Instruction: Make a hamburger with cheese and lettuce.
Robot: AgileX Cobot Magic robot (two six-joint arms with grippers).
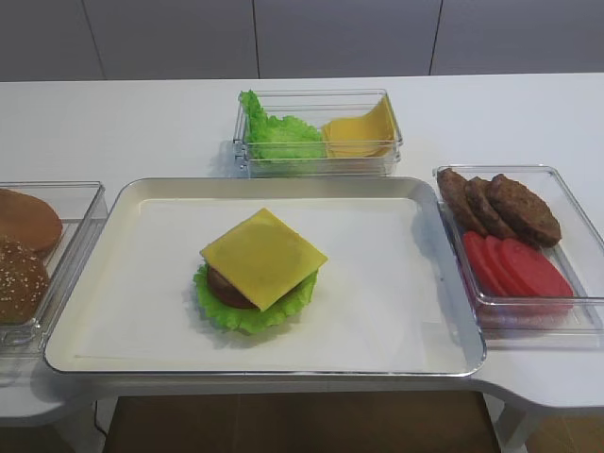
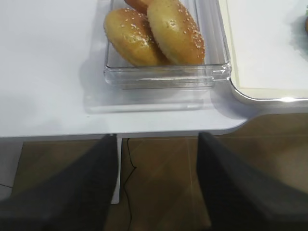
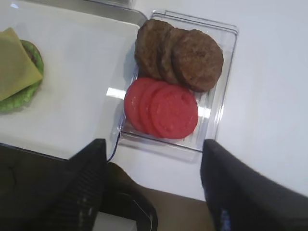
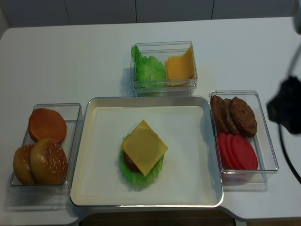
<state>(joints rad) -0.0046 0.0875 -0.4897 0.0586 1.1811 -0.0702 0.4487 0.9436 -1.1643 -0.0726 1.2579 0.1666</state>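
The hamburger stack sits in the middle of the white tray. A brown patty lies on the ruffled green lettuce, and a square yellow cheese slice lies flat on top. The right wrist view shows the cheese and lettuce rim at far left. My right gripper hangs open and empty over the table's near edge, in front of the tomato box. My left gripper is open and empty past the front edge, below the bun box.
A clear box of sesame buns stands left of the tray. To the right, another box holds bare patties and tomato slices. A box at the back holds leafy greens and cheese slices. A dark blurred arm part hangs at far right.
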